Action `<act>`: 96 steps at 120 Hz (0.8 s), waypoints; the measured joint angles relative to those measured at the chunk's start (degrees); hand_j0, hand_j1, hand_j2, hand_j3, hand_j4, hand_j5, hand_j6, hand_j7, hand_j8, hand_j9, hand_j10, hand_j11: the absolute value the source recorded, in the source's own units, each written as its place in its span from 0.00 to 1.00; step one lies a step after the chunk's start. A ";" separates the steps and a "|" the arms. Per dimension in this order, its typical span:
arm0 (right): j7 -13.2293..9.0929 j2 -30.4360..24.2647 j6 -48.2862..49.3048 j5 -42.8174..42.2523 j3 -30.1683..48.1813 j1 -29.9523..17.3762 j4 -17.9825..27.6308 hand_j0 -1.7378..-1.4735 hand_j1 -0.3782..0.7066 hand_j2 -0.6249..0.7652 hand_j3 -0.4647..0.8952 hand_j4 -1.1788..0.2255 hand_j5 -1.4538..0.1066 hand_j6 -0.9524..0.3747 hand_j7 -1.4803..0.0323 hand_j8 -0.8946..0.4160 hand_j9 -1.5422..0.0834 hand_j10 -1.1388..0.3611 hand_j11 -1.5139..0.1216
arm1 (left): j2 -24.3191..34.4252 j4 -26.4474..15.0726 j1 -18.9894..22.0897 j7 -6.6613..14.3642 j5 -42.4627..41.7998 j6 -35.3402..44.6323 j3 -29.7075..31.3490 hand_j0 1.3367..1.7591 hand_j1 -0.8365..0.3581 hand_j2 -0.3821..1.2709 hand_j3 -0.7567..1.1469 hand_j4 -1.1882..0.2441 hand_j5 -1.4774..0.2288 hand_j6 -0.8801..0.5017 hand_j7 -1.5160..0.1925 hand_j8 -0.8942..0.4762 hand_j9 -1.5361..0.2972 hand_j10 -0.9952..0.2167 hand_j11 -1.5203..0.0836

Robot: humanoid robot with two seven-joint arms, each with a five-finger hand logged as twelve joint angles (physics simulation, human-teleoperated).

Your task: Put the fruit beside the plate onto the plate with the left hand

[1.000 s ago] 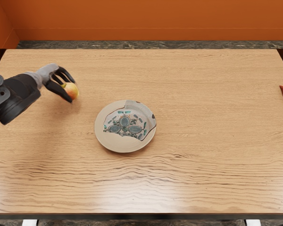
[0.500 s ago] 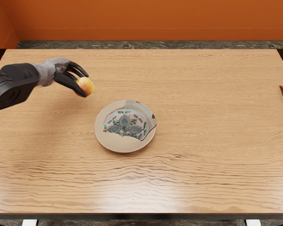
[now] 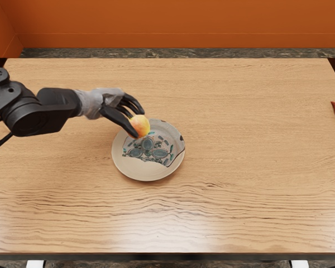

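While clasping the fruit (image 3: 140, 124), left robot hand (image 3: 115, 109) hangs — over plate (image 3: 147, 172).

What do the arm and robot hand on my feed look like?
The left arm is a thick black cylinder with a rounded joint housing near the picture's edge. A light grey wrist section leads to the left robot hand, which has slim black fingers.

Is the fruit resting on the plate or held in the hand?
Held. The left hand grips the fruit over the plate rim.
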 joint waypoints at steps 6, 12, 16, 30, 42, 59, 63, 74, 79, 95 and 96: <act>0.00 0.00 0.00 0.00 0.00 0.00 0.00 0.30 0.05 0.45 0.34 0.83 0.92 0.70 0.96 0.67 0.93 0.75 0.91 | -1.27 0.02 0.09 0.00 -0.01 -0.05 0.56 0.76 0.41 0.56 0.40 0.36 0.32 0.31 0.36 0.31 0.35 0.26 0.39; 0.00 0.00 0.00 -0.01 -0.01 0.00 0.00 0.30 0.05 0.45 0.34 0.83 0.92 0.70 0.96 0.67 0.93 0.75 0.91 | -2.01 0.03 0.09 0.00 -0.01 -0.08 1.24 0.76 0.41 0.57 0.40 0.36 0.32 0.30 0.36 0.30 0.35 0.26 0.39; 0.00 0.00 0.00 0.00 -0.01 0.00 0.00 0.30 0.05 0.45 0.34 0.83 0.92 0.70 0.96 0.67 0.93 0.75 0.91 | -2.09 0.04 0.09 0.00 0.00 -0.08 1.64 0.76 0.41 0.57 0.40 0.36 0.32 0.30 0.36 0.30 0.35 0.26 0.39; 0.00 0.00 0.00 0.00 -0.01 0.00 0.00 0.30 0.05 0.45 0.34 0.83 0.92 0.70 0.96 0.67 0.93 0.75 0.91 | -2.16 0.05 0.05 0.00 0.11 -0.10 2.60 0.76 0.42 0.59 0.40 0.36 0.33 0.29 0.36 0.29 0.35 0.26 0.39; 0.00 0.00 0.00 0.01 -0.01 0.00 0.00 0.30 0.05 0.45 0.34 0.83 0.92 0.70 0.96 0.67 0.93 0.75 0.91 | -1.84 0.09 -0.38 -0.01 0.36 -0.06 3.74 0.76 0.54 0.47 0.40 0.47 0.45 0.35 0.48 0.35 0.46 0.39 0.52; 0.00 0.00 0.01 -0.01 -0.01 0.00 0.00 0.30 0.05 0.45 0.34 0.83 0.92 0.70 0.96 0.67 0.93 0.75 0.91 | -0.37 0.07 -0.97 -0.01 -0.02 -2.88 3.34 0.76 0.75 0.35 0.40 0.64 0.65 0.48 0.67 0.49 0.64 0.59 0.72; 0.00 0.00 0.01 0.00 -0.01 0.00 0.00 0.30 0.05 0.45 0.34 0.83 0.92 0.70 0.96 0.67 0.93 0.75 0.91 | 1.53 0.07 -0.52 -0.01 -0.94 -5.21 1.92 0.76 0.78 0.33 0.40 0.66 0.68 0.50 0.70 0.51 0.67 0.62 0.75; 0.00 0.00 0.00 0.00 0.00 0.00 0.00 0.30 0.05 0.45 0.34 0.83 0.92 0.70 0.96 0.67 0.93 0.75 0.91 | 6.57 0.06 -0.08 -0.01 -7.55 -16.41 -2.78 0.76 0.85 0.30 0.40 0.72 0.74 0.54 0.76 0.56 0.72 0.69 0.82; 0.00 0.00 0.00 0.00 0.00 0.00 0.00 0.30 0.05 0.45 0.34 0.83 0.92 0.70 0.96 0.67 0.93 0.75 0.91 | 8.77 0.06 -0.08 -0.01 -11.28 -19.78 -4.31 0.76 0.87 0.29 0.40 0.74 0.76 0.56 0.78 0.57 0.74 0.71 0.84; 0.00 0.00 0.00 0.00 -0.01 0.00 0.00 0.30 0.05 0.45 0.34 0.83 0.92 0.70 0.96 0.67 0.93 0.75 0.91 | 16.26 0.10 0.00 -0.01 -24.89 -24.73 -7.74 0.76 0.92 0.26 0.40 0.77 0.80 0.59 0.83 0.60 0.78 0.75 0.88; 0.00 0.00 0.00 0.00 -0.01 0.00 0.00 0.30 0.05 0.45 0.34 0.83 0.92 0.70 0.96 0.67 0.93 0.75 0.91 | 16.44 0.10 0.04 -0.01 -25.62 -24.88 -7.87 0.76 0.92 0.26 0.40 0.78 0.81 0.59 0.83 0.60 0.78 0.76 0.88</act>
